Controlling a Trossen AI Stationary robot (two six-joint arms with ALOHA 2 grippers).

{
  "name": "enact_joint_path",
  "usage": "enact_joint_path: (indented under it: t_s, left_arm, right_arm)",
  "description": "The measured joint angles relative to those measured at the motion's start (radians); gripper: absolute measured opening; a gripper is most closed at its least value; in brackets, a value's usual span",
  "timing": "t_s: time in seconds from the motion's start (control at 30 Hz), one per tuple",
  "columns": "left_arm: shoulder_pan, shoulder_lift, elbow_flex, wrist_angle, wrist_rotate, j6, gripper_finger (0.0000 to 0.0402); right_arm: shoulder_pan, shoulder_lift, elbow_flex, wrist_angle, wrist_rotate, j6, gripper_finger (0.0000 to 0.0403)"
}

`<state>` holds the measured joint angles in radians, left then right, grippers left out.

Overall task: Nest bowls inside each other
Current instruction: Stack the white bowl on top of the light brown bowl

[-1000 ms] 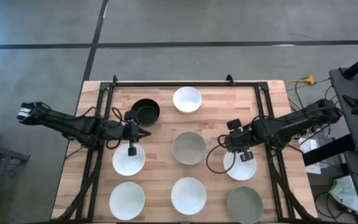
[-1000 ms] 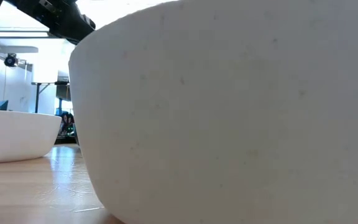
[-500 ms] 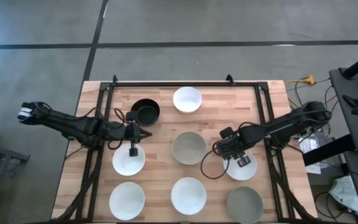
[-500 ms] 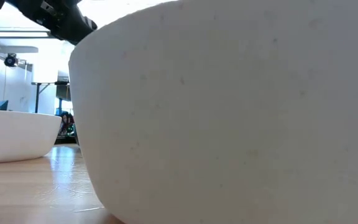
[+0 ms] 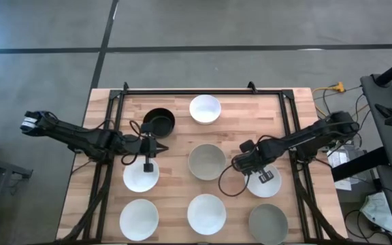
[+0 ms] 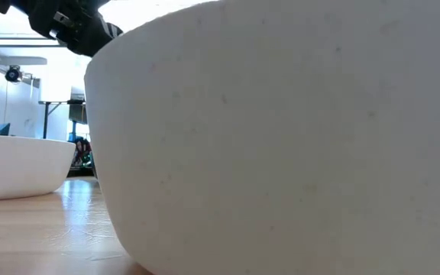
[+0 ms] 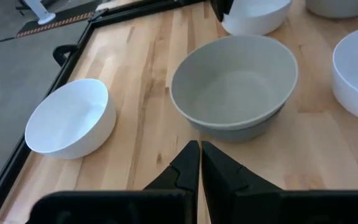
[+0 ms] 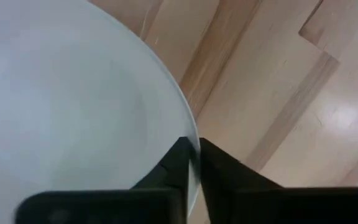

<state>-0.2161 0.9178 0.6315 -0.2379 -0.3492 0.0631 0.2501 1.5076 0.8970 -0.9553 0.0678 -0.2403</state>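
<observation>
Several bowls stand apart on the wooden table: a black bowl (image 5: 158, 122), a grey bowl (image 5: 206, 162) in the middle, another grey bowl (image 5: 268, 223) at the near right, and white ones. My right gripper (image 5: 249, 169) points down at the left rim of the white bowl (image 5: 265, 182) at the right middle and is shut on it. My left gripper (image 5: 159, 147) hangs shut above the table between the black bowl and a white bowl (image 5: 141, 175), pointing at the middle grey bowl (image 7: 235, 87) with nothing between its fingers (image 7: 199, 163). My right gripper pinches the white bowl's rim (image 8: 195, 144) on the side toward the table's left. One finger (image 8: 178, 163) is inside the bowl and the other (image 8: 215, 167) outside. The fingers come from above, pointing down. The bowl stands on the table.
More white bowls stand at the far middle (image 5: 205, 109), the near left (image 5: 139, 218) and the near middle (image 5: 206, 213); the last fills the low view (image 6: 281, 137). A black frame (image 5: 196, 90) runs along the far edge and both sides.
My right gripper has gone down and toward the table's near side, from above the white bowl's far part to its left rim. The bowl has stayed in place.
</observation>
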Motion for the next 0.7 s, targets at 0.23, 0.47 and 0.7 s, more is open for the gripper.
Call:
enact_joint_path:
  t_s: [0.23, 0.47, 0.7]
  left_arm:
    - [0.000, -0.015, 0.000, -0.002, 0.000, -0.002, 0.0001]
    - [0.000, -0.015, 0.000, 0.004, 0.000, -0.003, 0.0001]
    - [0.000, -0.015, 0.000, 0.004, 0.000, -0.003, 0.0001]
  right_arm:
    - [0.000, -0.008, 0.064, -0.094, 0.002, 0.003, 0.0012]
    - [-0.002, -0.010, 0.252, -0.221, 0.041, 0.058, 0.0011]
    - [-0.002, -0.010, 0.409, -0.261, 0.049, 0.083, 0.0011]
